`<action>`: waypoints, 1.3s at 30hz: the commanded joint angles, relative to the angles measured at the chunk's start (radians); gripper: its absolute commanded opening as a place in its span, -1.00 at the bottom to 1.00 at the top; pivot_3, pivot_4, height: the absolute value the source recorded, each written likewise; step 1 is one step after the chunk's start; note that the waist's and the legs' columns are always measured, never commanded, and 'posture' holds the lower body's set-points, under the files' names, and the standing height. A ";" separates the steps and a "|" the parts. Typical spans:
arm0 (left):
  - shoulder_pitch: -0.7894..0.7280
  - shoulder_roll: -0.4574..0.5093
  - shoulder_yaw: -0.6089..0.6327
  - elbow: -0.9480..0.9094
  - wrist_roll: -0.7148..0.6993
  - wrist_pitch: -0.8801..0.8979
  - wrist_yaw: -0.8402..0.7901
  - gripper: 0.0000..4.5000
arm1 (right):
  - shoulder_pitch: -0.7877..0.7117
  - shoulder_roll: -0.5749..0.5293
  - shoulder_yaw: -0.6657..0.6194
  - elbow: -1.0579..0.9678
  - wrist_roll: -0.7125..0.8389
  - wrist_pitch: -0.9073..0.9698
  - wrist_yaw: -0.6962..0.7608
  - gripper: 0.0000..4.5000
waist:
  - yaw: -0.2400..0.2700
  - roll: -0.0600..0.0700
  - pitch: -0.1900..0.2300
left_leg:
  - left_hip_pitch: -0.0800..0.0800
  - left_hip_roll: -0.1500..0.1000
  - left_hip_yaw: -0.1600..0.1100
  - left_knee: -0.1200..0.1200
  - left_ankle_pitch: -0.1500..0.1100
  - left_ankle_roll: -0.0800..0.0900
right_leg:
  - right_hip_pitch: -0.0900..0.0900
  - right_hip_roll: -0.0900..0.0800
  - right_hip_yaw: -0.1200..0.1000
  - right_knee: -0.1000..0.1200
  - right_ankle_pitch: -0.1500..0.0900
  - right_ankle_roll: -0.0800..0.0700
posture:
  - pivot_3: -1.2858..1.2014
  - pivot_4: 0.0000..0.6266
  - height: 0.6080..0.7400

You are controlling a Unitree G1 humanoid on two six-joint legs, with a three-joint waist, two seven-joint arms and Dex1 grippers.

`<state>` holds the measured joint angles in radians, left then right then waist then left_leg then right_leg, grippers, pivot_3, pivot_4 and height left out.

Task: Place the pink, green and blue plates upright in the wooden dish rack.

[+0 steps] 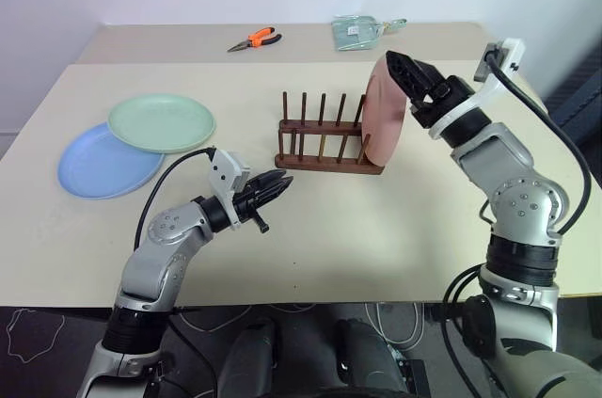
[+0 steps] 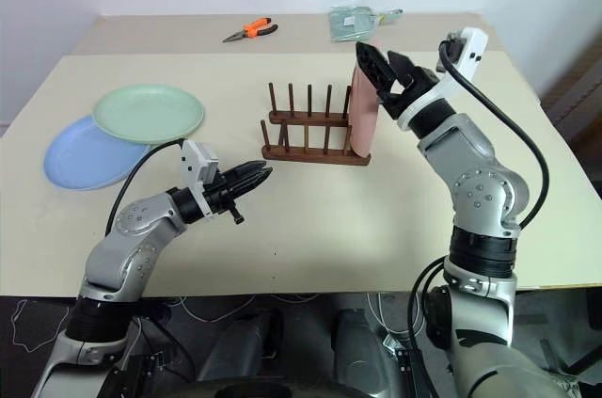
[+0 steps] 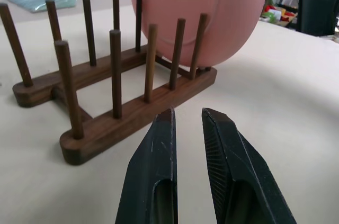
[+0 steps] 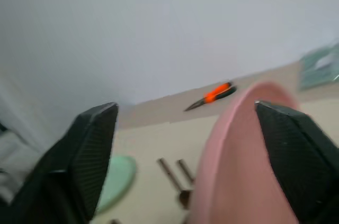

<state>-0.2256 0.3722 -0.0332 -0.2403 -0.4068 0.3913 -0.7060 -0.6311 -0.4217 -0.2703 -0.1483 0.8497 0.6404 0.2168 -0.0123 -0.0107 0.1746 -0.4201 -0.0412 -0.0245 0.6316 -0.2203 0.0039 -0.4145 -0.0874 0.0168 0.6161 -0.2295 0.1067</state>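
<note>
Pink plate [image 1: 384, 125] stood upright at the right end of the wooden dish rack [image 1: 324, 151], no readable writing anywhere.

Rested on the surface [image 1: 376, 229] with its other peg slots empty. Right gripper [image 1: 403, 69] hung at the plate's top rim, fingers spread wide, one on each side of the rim, not clamping it. Left gripper [image 1: 279, 187] hovered just in front of the rack, fingers nearly closed with a narrow gap, holding nothing. Green plate [image 1: 161, 121] lay flat, overlapping the blue plate [image 1: 99, 163], both well left of the rack. Orange-handled pliers [image 1: 254, 39] and a clear bag [image 1: 359, 30] lay at the far edge.
</note>
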 commanded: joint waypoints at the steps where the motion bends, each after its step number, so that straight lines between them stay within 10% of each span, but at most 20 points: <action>1: -0.016 0.003 0.061 -0.007 -0.008 -0.005 0.048 -0.09 | -0.063 -0.091 0.006 0.013 -0.137 -0.104 0.065 0.87 | 0.000 0.000 0.000 | 0.000 0.000 0.000 0.000 0.000 0.000 | 0.000 0.000 0.000 0.000 0.000 0.000 | 0.03 -0.52 0.96; 6: -0.089 -0.015 0.208 0.086 0.075 -0.046 0.297 0.96 | -0.107 -0.240 0.146 -0.023 -0.373 -0.256 0.223 1.00 | -0.002 0.000 0.000 | 0.000 0.000 0.000 0.000 0.000 0.000 | 0.000 0.001 0.000 0.000 0.001 0.001 | 0.03 -0.52 0.96; 14: -0.260 -0.042 0.500 0.195 0.151 0.067 0.806 0.96 | -0.090 -0.234 0.411 -0.205 -0.516 -0.356 0.448 1.00 | 0.001 -0.002 0.001 | 0.000 0.002 -0.001 0.000 0.000 0.000 | -0.001 0.003 0.000 0.001 0.002 0.005 | 0.03 -0.52 0.96; 26: -0.428 -0.063 0.703 0.408 -0.098 0.345 0.883 0.96 | 0.009 -0.080 0.524 -0.247 -0.584 -0.361 0.473 1.00 | 0.003 -0.008 0.002 | -0.001 -0.001 -0.002 0.001 0.001 -0.002 | -0.001 0.001 -0.001 0.001 0.004 0.007 | 0.03 -0.52 0.96; 36: -0.526 -0.058 0.717 0.533 -0.186 0.296 0.840 -0.94 | 0.048 -0.053 0.501 -0.273 -0.602 -0.315 0.461 1.00 | 0.001 -0.010 0.002 | -0.001 -0.001 -0.002 0.000 0.001 -0.003 | -0.002 0.001 -0.001 0.003 0.004 0.007 | 0.03 -0.52 0.96; 39: -0.496 -0.077 0.672 0.399 -0.225 0.288 0.786 -0.97 | 0.048 -0.056 0.487 -0.279 -0.602 -0.290 0.455 1.00 | 0.001 -0.010 0.002 | -0.001 -0.001 -0.002 0.000 0.001 -0.003 | -0.002 0.000 -0.001 0.003 0.004 0.007 | 0.03 -0.52 0.96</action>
<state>-0.7226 0.2952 0.6717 0.2685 -0.6008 0.6992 0.1194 -0.5799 -0.4815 0.2570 -0.3823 0.2406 0.3428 0.6837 -0.0114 -0.0206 0.1764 -0.4215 -0.0425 -0.0268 0.6318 -0.2191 0.0006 -0.4172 -0.0872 0.0158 0.6187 -0.2254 0.1135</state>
